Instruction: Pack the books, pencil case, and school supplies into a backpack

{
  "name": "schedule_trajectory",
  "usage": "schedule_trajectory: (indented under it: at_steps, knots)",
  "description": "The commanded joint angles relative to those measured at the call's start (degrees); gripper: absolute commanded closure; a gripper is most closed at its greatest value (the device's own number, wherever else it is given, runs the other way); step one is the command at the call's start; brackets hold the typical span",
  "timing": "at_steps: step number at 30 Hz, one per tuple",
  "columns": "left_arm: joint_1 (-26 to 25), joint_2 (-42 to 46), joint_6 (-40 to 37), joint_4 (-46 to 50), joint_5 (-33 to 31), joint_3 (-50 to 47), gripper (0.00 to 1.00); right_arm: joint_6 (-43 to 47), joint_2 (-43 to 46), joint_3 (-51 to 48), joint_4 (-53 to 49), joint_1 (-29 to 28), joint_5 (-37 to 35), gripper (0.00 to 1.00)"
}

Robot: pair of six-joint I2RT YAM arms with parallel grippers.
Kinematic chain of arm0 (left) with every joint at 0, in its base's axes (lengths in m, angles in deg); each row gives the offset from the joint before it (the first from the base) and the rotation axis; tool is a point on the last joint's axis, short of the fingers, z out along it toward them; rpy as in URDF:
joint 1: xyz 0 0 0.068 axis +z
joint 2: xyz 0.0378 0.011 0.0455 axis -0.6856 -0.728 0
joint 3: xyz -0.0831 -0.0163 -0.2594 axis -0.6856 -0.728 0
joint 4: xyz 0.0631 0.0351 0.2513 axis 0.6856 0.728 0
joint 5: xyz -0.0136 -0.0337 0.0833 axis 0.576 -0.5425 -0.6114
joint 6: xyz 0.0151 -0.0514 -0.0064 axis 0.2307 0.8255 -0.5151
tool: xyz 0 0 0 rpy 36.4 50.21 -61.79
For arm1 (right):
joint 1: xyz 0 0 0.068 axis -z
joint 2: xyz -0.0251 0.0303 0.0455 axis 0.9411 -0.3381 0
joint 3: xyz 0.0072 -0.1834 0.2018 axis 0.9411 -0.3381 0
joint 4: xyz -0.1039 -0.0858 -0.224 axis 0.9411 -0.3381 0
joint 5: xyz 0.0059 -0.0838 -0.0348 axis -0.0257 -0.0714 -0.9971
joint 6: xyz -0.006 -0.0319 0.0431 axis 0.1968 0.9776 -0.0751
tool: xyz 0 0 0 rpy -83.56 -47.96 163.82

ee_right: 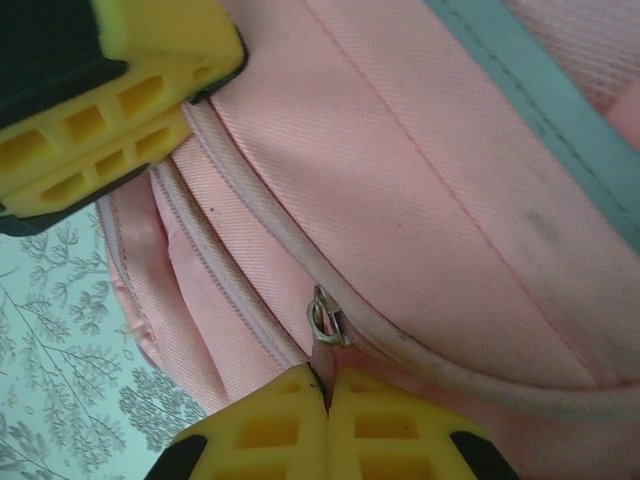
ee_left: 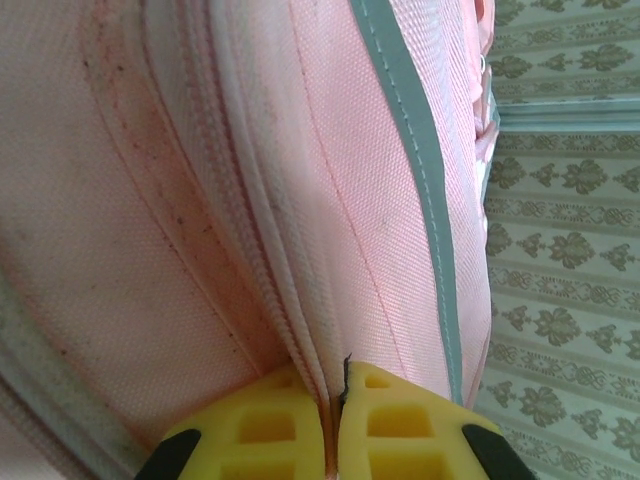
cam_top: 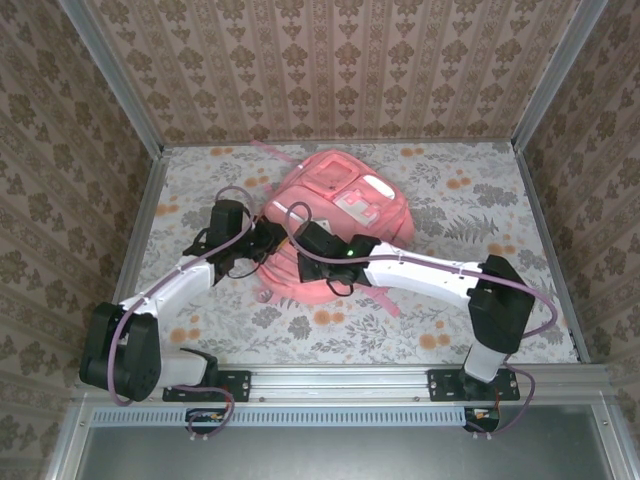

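Zipper step, I judge: right claw (ee_right: 327, 398) clenched on the zipper pull (ee_right: 325, 328) of the large pink fabric backpack (ee_right: 420, 200), left claw (ee_left: 335, 405) pinching its seam. Next, a steady pull.

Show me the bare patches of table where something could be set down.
Widest: the table right of the backpack, beyond the right arm. Also the far left corner, and the near strip between both bases. Crowded: the backpack's near edge, where the left gripper and right gripper meet.
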State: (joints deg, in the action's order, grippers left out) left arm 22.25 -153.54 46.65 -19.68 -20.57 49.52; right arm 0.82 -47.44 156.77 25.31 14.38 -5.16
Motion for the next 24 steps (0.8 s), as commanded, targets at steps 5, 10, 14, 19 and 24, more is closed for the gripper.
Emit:
schedule_trajectory:
  at_steps: [5, 10, 14, 19, 24]
  knots:
    - [1.9, 2.2, -3.6, 0.5, -1.0, 1.4, 1.00, 1.8, 11.4, -10.2, -10.0, 3.0, -15.3, 1.00]
    - [1.9, 2.1, -3.3, -0.1, -0.4, 1.2, 1.00, 2.4, 12.8, -11.7, -9.8, 7.2, -15.5, 1.00]
    - [1.9, 2.8, -4.0, 1.3, -1.0, 1.3, 1.00, 2.4, 12.7, -10.0, -10.5, 10.6, -17.6, 1.00]
    - [1.9, 3.3, -4.7, 2.5, -1.1, 1.3, 1.00, 4.4, 13.7, -10.4, -9.3, 13.9, -16.7, 1.00]
    - [1.8, 2.9, -4.7, 1.7, -0.2, 1.6, 1.00, 10.1, 14.4, -10.4, -6.1, 15.3, -10.0, 1.00]
